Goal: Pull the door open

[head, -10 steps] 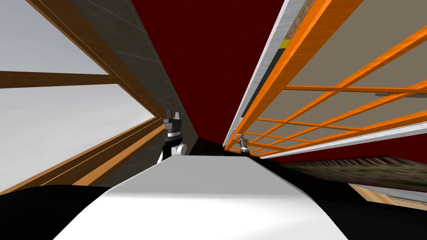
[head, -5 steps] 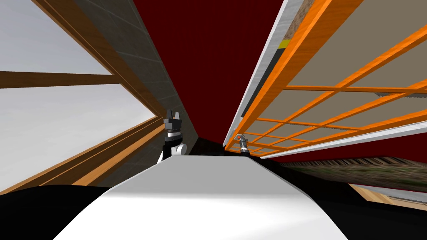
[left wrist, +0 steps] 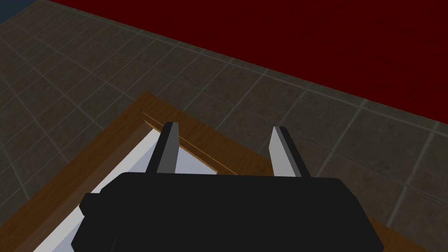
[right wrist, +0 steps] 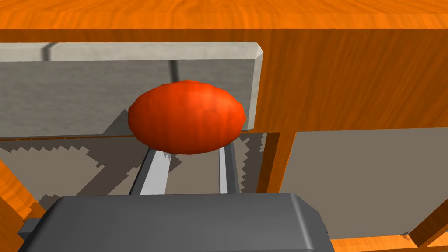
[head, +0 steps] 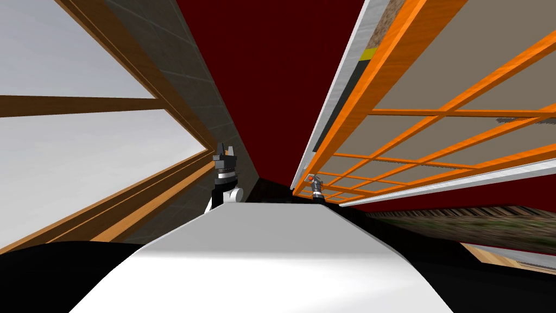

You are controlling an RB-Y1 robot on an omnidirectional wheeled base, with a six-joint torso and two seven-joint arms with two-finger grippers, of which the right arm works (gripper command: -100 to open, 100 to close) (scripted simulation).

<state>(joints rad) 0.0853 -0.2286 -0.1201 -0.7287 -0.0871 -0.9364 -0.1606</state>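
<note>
Two thin fingers of the right hand (right wrist: 189,158) are running up beneath the orange-red rounded knob (right wrist: 187,116), standing much closer together than an open pair would. Their tips are hiding behind the knob, so I am judging them clamped on its neck.

The knob is sitting on a pale grey rectangular plate (right wrist: 78,96), fixed to the orange wooden lattice door (right wrist: 350,78) with grey-brown panels.

In the head view, the right hand and knob are showing small, just right of centre. They are lying at the near lower corner of the door, which is sweeping away to the upper right of the frame. The left hand (head: 225,158) is hanging left of centre, well apart from the door, its fingers spread and gripping nothing.

The knob is lying straight ahead of the right hand, in line with its fingers, and the door face is crossing that line. I am judging that the pull is wanting to come straight back along the hand's own axis. The right arm is the nearer one. A rounded knob could be slipping out if the pull is angling off.
</note>
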